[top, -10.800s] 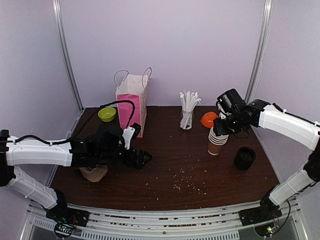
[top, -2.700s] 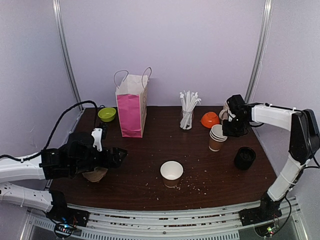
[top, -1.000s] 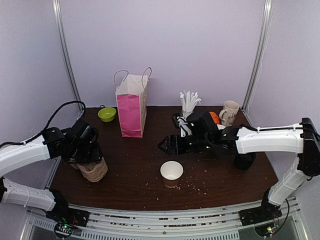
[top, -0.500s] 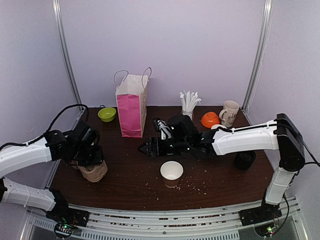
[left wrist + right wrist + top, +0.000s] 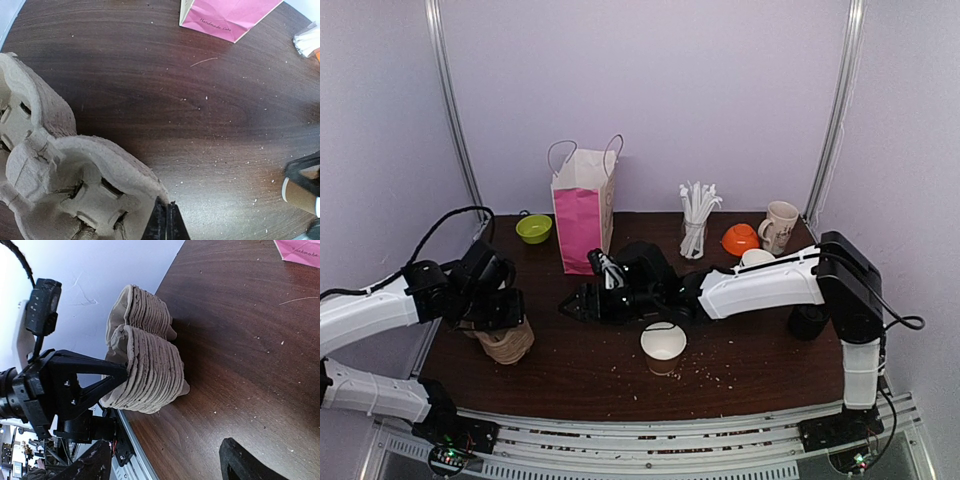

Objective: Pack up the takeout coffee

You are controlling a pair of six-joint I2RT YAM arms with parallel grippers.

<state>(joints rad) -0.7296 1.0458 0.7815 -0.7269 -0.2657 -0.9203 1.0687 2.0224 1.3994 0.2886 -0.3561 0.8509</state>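
The left claw (image 5: 165, 221) is pinched almost shut on the top rim of a stack of brown pulp cup trays (image 5: 65, 190). The stack sits near the left edge of the dark wooden table (image 5: 760, 375). The right claw (image 5: 570, 306) is wide open. Its two black fingers (image 5: 242, 460) have nothing between them and touch nothing. This claw hangs over the middle of the table and points toward the left edge, at the trays. The small brown paper cup with a white rim (image 5: 663, 343) stands up straight near the middle of the near edge. Its long side goes up and down, and its open mouth faces up. A pink paper bag (image 5: 582, 215) stands near the far edge, well apart from the cup.
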